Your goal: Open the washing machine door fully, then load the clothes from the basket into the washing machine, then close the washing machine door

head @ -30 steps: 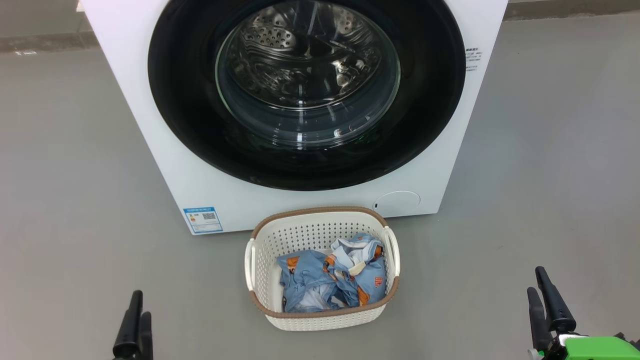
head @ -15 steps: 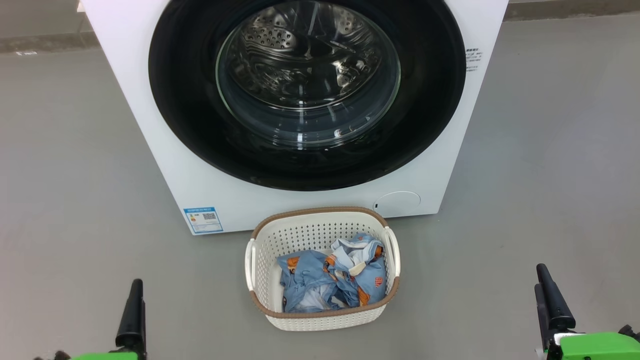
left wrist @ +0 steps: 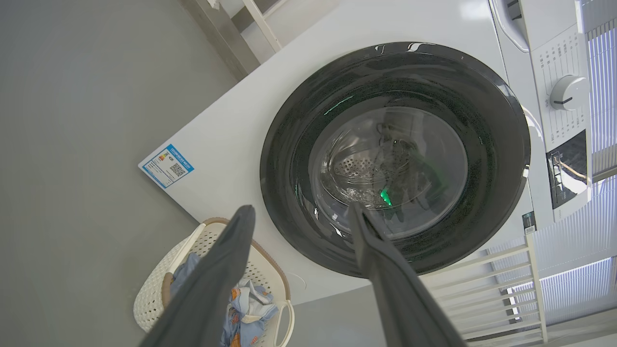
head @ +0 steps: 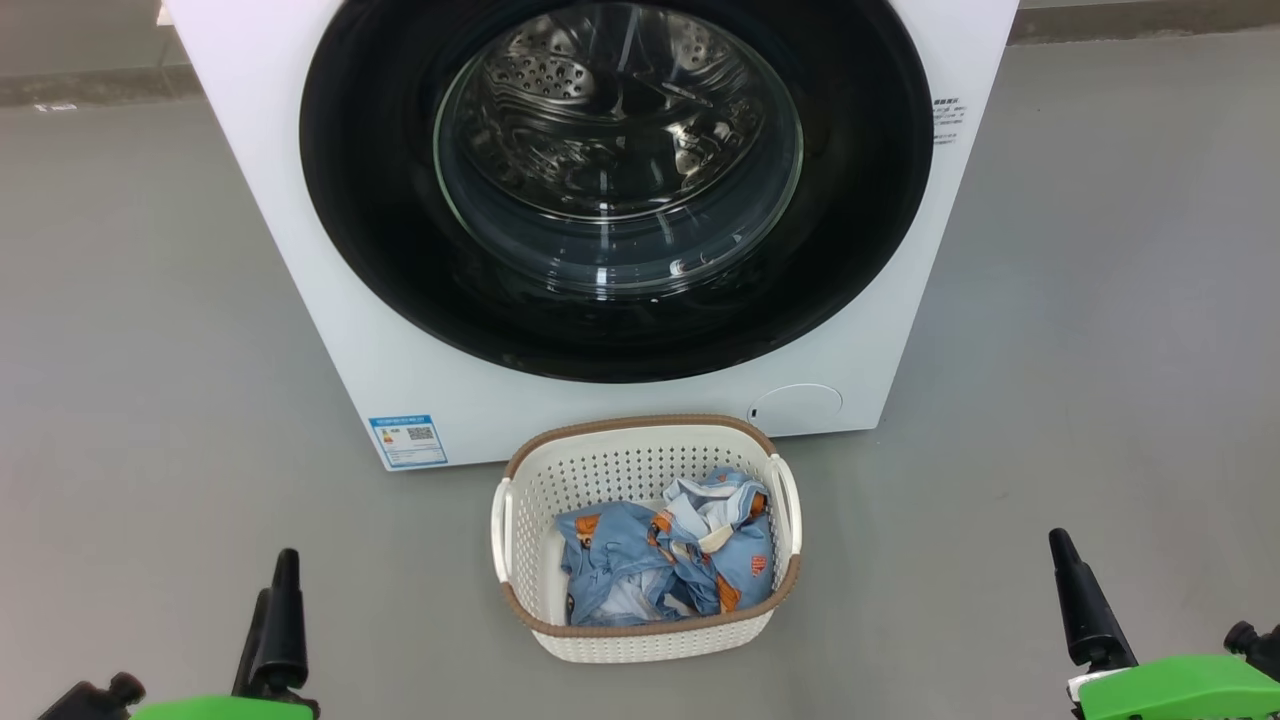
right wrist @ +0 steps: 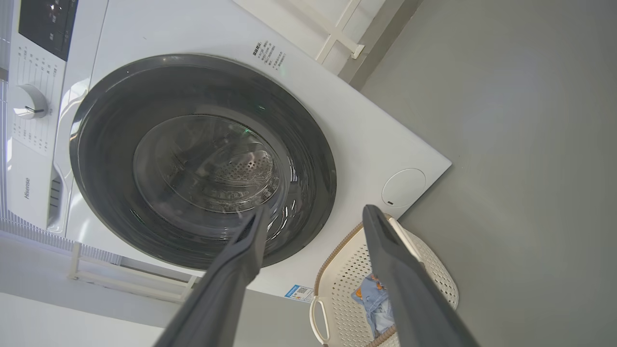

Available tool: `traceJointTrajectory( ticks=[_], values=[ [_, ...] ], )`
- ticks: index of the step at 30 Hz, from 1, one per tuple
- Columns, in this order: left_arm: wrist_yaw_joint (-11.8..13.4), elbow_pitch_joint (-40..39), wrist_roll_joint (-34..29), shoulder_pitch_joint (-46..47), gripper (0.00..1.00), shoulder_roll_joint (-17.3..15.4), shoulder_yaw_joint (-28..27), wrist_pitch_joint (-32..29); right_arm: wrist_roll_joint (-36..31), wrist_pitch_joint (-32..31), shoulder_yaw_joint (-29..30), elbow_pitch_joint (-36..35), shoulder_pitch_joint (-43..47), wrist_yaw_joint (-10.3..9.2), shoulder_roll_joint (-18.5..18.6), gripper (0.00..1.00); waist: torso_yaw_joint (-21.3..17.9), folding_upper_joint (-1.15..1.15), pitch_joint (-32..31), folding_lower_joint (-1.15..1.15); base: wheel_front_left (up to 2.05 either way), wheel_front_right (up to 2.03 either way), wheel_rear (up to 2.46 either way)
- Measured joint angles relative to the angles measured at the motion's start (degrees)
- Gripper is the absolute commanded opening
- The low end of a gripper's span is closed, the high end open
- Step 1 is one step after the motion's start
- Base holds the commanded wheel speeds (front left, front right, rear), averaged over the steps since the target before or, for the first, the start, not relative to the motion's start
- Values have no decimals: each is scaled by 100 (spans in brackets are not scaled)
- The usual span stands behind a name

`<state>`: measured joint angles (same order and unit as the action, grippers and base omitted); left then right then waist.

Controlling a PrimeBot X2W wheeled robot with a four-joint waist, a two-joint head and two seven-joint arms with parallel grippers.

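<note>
The washing machine point(head: 330, 300) is white and stands on the grey floor straight ahead. The washing machine door point(head: 380, 200), a glossy black ring around a glass bowl, lies shut against its front, and the steel drum shows through the glass. The basket point(head: 520, 480) sits on the floor just in front, with the clothes point(head: 660, 565) bundled inside, light blue with orange and white. My left gripper point(head: 272, 625) is low at the left and my right gripper point(head: 1080, 600) low at the right. Both are open, empty and well short of the basket. The left wrist view looks between the left gripper point(left wrist: 299, 214) fingers at the door point(left wrist: 289, 144); the right gripper point(right wrist: 316, 212) frames door and basket point(right wrist: 434, 270).
A blue sticker point(head: 407, 440) and a round flap point(head: 795, 405) sit low on the machine's front. The control panel with a dial point(left wrist: 569, 92) is at its top. White slatted racks point(left wrist: 487, 284) stand beside the machine. Bare grey floor lies on both sides of the basket.
Both grippers have shifted a little in the head view, the left one to the right and the right one to the left. More of their green wrist parts shows. Door, basket and clothes are unchanged.
</note>
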<state>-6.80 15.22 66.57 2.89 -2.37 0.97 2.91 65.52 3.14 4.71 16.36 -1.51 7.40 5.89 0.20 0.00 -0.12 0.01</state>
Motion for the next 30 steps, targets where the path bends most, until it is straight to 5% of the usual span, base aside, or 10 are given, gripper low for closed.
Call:
traceJointTrajectory(
  ticks=[30],
  values=[
    [-2,-130,-3226,1,100,9,235,489,-3162,253,14,-119,1,0,-25,100,15,0,-82,0,0,0,0]
  ],
)
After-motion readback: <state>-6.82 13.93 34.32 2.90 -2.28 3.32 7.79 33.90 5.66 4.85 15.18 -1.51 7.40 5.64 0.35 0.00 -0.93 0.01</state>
